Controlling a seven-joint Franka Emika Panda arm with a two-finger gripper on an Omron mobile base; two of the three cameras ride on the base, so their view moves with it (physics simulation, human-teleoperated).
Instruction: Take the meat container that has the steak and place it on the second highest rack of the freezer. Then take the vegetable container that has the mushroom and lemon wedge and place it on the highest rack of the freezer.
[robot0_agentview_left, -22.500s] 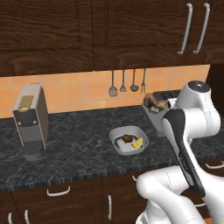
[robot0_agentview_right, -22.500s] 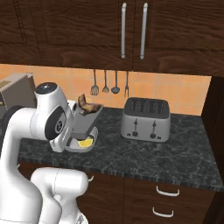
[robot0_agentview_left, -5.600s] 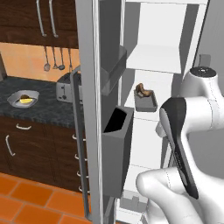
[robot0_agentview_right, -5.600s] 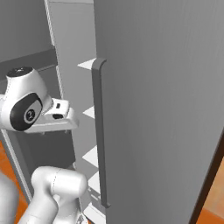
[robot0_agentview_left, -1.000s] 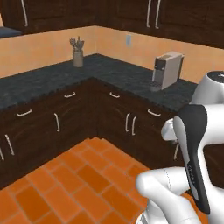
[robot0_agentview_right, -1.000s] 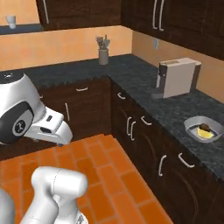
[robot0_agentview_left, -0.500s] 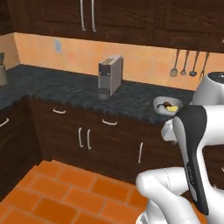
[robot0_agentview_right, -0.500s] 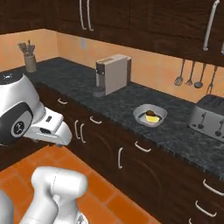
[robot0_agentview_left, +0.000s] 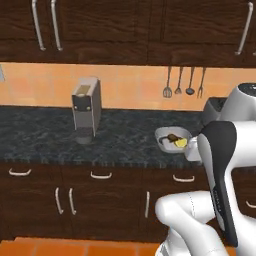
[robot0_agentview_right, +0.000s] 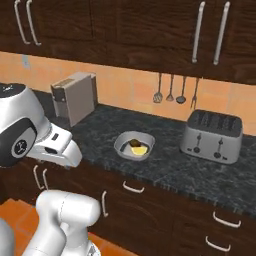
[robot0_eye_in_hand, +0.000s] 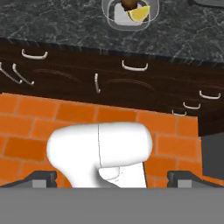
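The dark speckled countertop (robot0_agentview_right: 165, 165) is taken as the landmark; it runs above dark wood base cabinets (robot0_agentview_left: 100, 200) and below dark wall cabinets (robot0_agentview_right: 125, 30), with an orange tiled floor (robot0_eye_in_hand: 65, 122) seen beneath it in the hand view. On the countertop a 4-slot silver toaster (robot0_agentview_right: 212, 136) stands toward its right end in the right base view, and a boxy grey coffee machine (robot0_agentview_left: 86, 110) stands toward its left. 4 utensils (robot0_agentview_left: 184, 82) are hung on the orange wall above the countertop, between these 2 appliances.

The vegetable container (robot0_agentview_right: 134, 145), a shallow grey tray, is set on the countertop between the coffee machine and the toaster, near the front edge. Inside it the dark brown mushroom (robot0_agentview_right: 135, 144) and the yellow lemon wedge (robot0_agentview_right: 141, 150) lie touching or just beside each other; in the hand view the mushroom (robot0_eye_in_hand: 128, 4) sits at the top edge with the lemon wedge (robot0_eye_in_hand: 138, 13) beside it.

The gripper (robot0_eye_in_hand: 112, 178) is held low, in front of the base cabinets and over the floor, well apart from the container, which lies far ahead of it at the top of the hand view. Its 2 dark fingertips (robot0_eye_in_hand: 41, 177) are spread fully wide, with nothing grasped between them.
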